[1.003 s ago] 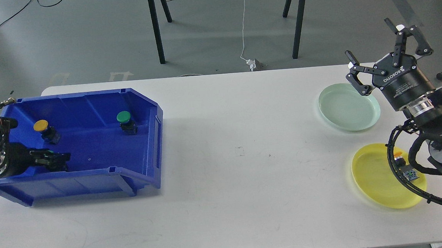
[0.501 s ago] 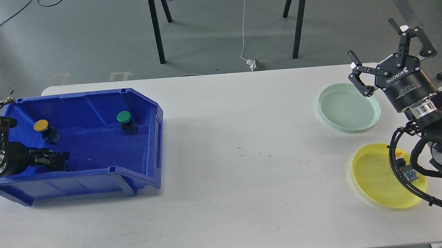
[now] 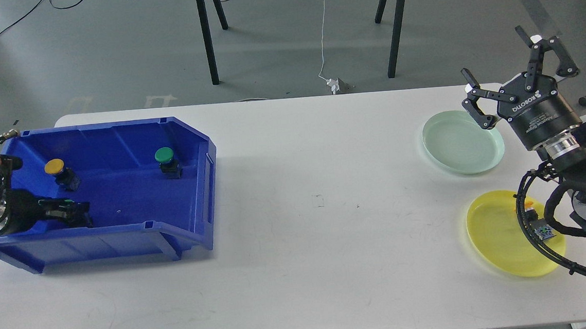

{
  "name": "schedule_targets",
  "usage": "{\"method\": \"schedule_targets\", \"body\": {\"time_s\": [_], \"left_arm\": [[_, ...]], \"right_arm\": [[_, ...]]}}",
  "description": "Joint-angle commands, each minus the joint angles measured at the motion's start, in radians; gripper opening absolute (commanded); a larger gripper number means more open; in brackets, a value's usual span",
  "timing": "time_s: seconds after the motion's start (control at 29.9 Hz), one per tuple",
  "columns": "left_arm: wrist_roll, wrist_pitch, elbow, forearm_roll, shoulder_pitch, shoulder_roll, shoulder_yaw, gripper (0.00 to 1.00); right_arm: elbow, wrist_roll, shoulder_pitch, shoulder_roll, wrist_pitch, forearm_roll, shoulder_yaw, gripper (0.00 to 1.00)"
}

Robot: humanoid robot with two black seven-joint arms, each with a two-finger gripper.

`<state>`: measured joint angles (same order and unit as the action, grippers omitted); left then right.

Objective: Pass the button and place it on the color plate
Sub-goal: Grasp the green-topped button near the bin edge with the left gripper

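Note:
A yellow-capped button [image 3: 59,170] and a green-capped button [image 3: 166,160] stand in the blue bin [image 3: 199,191] at the left. My left gripper [image 3: 72,213] is low inside the bin, in front of the yellow button. It is dark, with a small green speck on top, and its fingers cannot be told apart. My right gripper [image 3: 495,53] is open and empty, raised over the far right edge of the pale green plate [image 3: 456,145]. The yellow plate [image 3: 499,238] holds a yellow button [image 3: 531,211], partly hidden by my right arm's cable.
The white table [image 3: 317,219] spans the view. My right arm and its black cable loop [image 3: 541,250] lie over the yellow plate's right side. Black stand legs [image 3: 206,36] and a white cord are on the floor behind the table.
My right gripper has shifted slightly to the right and stayed open. My left gripper has stayed in place inside the bin. The buttons have not moved.

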<state>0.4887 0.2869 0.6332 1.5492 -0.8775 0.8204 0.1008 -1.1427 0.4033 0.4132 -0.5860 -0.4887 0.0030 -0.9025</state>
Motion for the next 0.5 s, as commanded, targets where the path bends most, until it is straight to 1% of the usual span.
{"method": "schedule_targets", "body": {"time_s": [0.0,0.17,0.47], "left_arm": [[0.0,0.0,-0.003,0.002,0.002,0.0,0.0,0.37],[0.0,0.0,-0.003,0.002,0.002,0.0,0.0,0.31],[0.0,0.001,0.0,-0.006,-0.015,0.002,-0.01,0.28]], "right_arm": [[0.0,0.0,-0.002,0.0,0.0,0.0,-0.001,0.98],[0.0,0.0,-0.008,0.0,0.0,0.0,-0.006,0.98],[0.0,0.0,-0.01,0.0,0.0,0.0,-0.006,0.98]]}}
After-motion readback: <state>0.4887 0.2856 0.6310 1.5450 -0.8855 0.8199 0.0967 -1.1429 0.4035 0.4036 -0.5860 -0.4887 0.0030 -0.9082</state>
